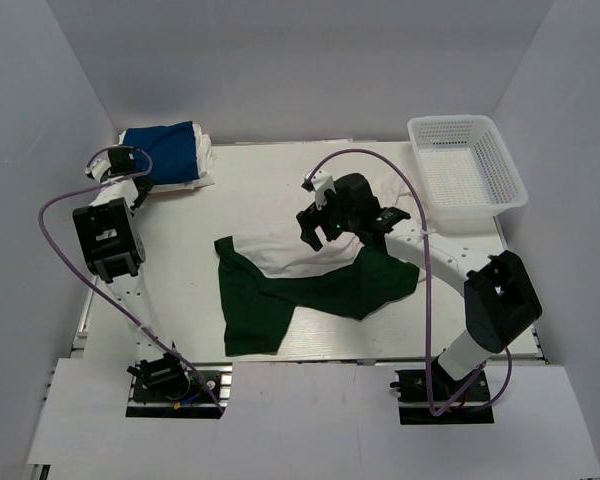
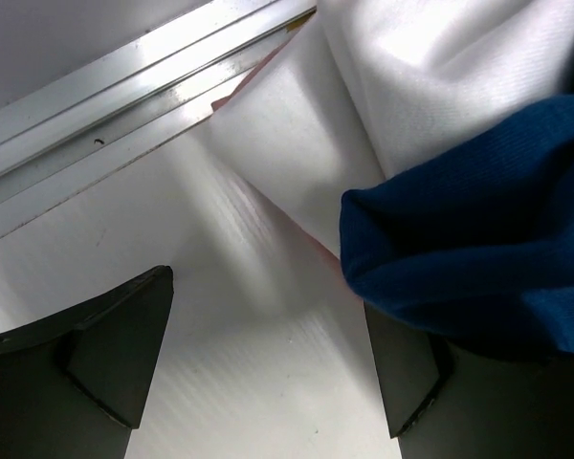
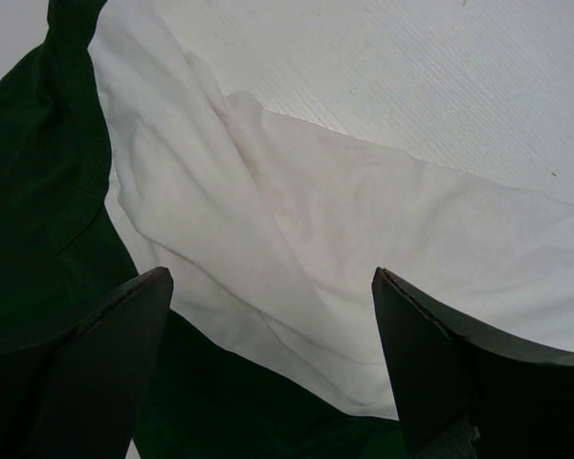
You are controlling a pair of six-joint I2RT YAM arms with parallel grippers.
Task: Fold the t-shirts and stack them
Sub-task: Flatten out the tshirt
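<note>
A royal blue t-shirt (image 1: 160,150) lies folded on a white cloth (image 1: 206,168) at the table's back left. My left gripper (image 1: 138,187) is open beside that stack. In the left wrist view my left gripper (image 2: 268,382) has bare table between its fingers, and the blue shirt's edge (image 2: 469,249) hangs over the right finger (image 2: 402,373). A dark green t-shirt (image 1: 280,290) lies spread and rumpled at mid-table over a white shirt (image 1: 290,255). My right gripper (image 1: 316,230) is open well above them. In the right wrist view my right gripper (image 3: 273,363) is open, with white cloth (image 3: 297,229) and green cloth (image 3: 38,191) below it.
A white plastic mesh basket (image 1: 467,205) stands at the back right corner. An aluminium rail (image 2: 124,105) runs along the table's edge by the stack. Grey walls close in the left, right and back sides.
</note>
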